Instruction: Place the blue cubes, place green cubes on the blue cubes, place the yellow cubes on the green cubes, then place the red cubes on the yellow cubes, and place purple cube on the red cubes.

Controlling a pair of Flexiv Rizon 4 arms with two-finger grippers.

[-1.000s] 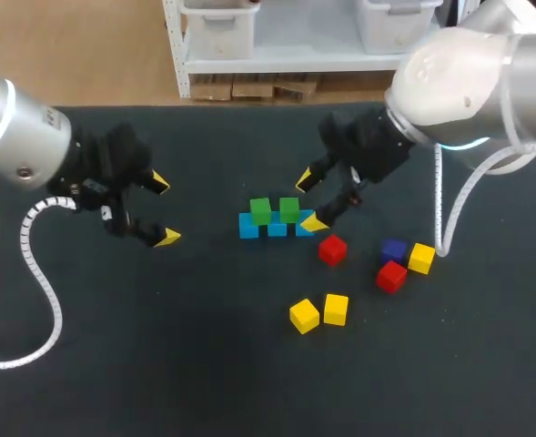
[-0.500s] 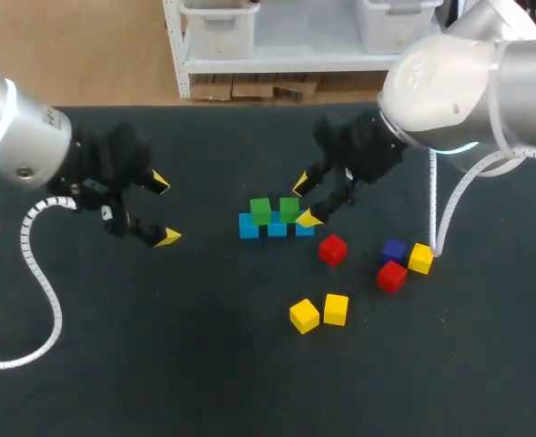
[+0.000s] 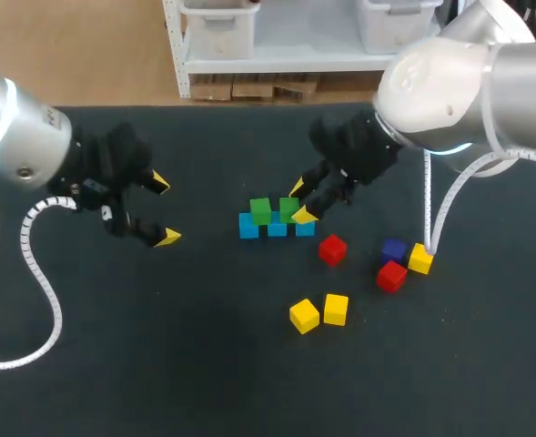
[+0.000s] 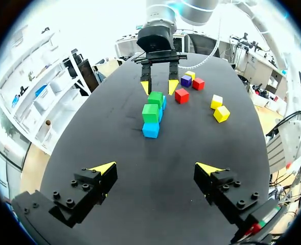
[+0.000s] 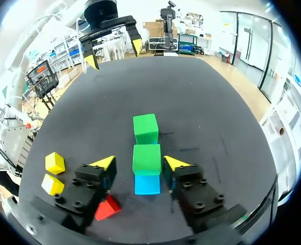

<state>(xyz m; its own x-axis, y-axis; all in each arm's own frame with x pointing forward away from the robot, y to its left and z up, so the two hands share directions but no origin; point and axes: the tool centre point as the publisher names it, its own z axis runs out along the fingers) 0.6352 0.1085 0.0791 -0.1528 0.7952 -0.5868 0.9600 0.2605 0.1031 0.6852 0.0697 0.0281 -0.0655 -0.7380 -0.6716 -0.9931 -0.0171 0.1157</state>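
The right gripper is open, its fingers narrowly flanking a green cube on the blue row. A second green cube sits at its nine o'clock and a red cube at five o'clock. The left gripper, spread wide, hangs well apart at nine o'clock.

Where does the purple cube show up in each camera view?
Head view: the purple cube sits right of the blue row, clustered with a red cube and a yellow cube.
Left wrist view: the purple cube lies beyond the green cubes, in that same cluster.
Right wrist view: not in it.
Shared landmark: the two green cubes on the blue row.
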